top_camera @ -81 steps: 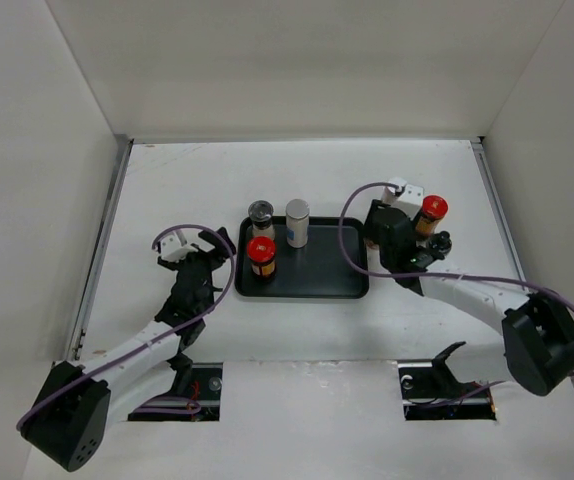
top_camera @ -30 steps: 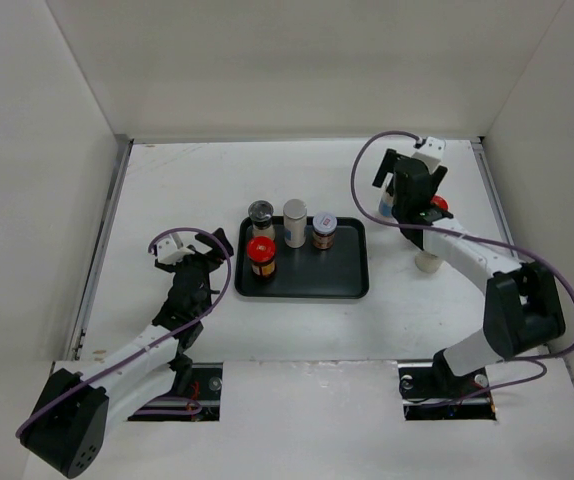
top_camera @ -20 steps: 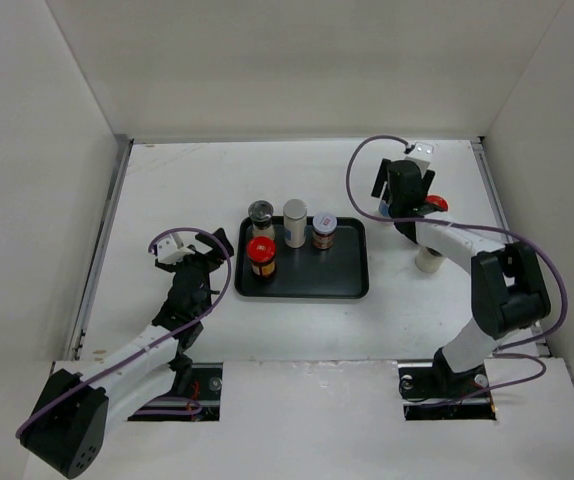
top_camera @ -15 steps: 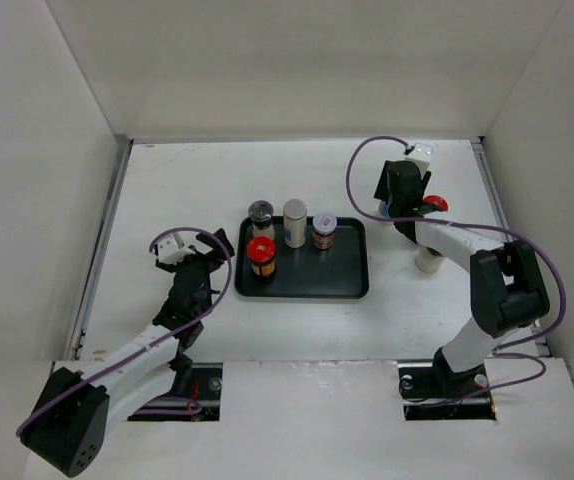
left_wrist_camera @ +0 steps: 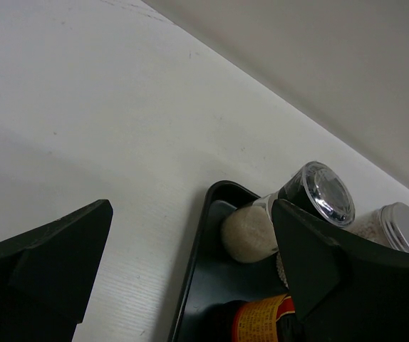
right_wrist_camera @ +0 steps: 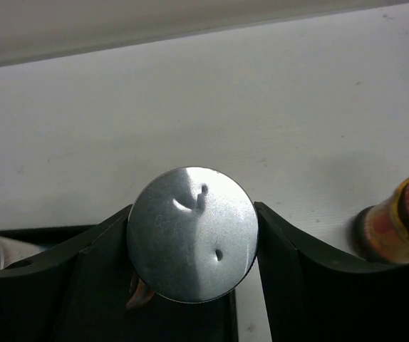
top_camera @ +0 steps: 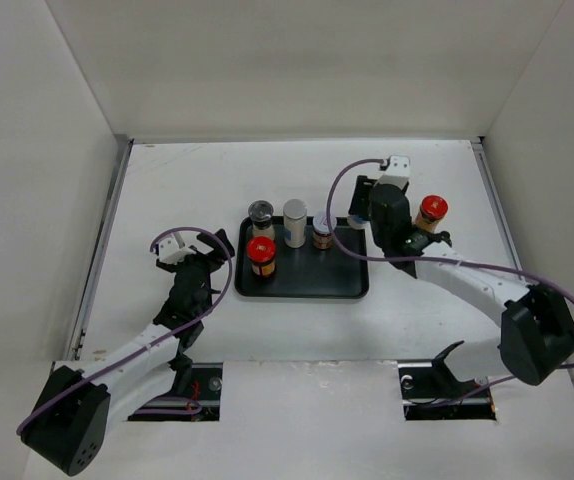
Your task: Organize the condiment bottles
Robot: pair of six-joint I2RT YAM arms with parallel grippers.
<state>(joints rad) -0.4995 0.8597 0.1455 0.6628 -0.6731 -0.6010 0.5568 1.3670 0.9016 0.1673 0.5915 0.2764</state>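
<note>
The black tray (top_camera: 352, 285) holds a black-capped shaker (top_camera: 260, 213), a white silver-capped cylinder (top_camera: 297, 222), a brown silver-lidded jar (top_camera: 322, 232) and a red-lidded jar (top_camera: 261, 255). My right gripper (top_camera: 365, 212) is over the tray's back right corner. In the right wrist view it (right_wrist_camera: 194, 209) is shut on a silver-lidded jar (right_wrist_camera: 192, 234), which the wrist hides from above. A second red-lidded jar (top_camera: 429, 212) stands on the table to the right (right_wrist_camera: 404, 217). My left gripper (top_camera: 199, 262) is open and empty left of the tray (left_wrist_camera: 190, 263).
White walls enclose the table on the left, back and right. The left wrist view shows the tray's left rim (left_wrist_camera: 197, 285) and the shaker (left_wrist_camera: 318, 196) close ahead. The right arm (top_camera: 467, 285) stretches across the table right of the tray.
My right gripper has swung from the back right of the table to the tray's back right corner, with the silver-lidded jar. The second red-lidded jar now stands uncovered. The left arm has not moved.
</note>
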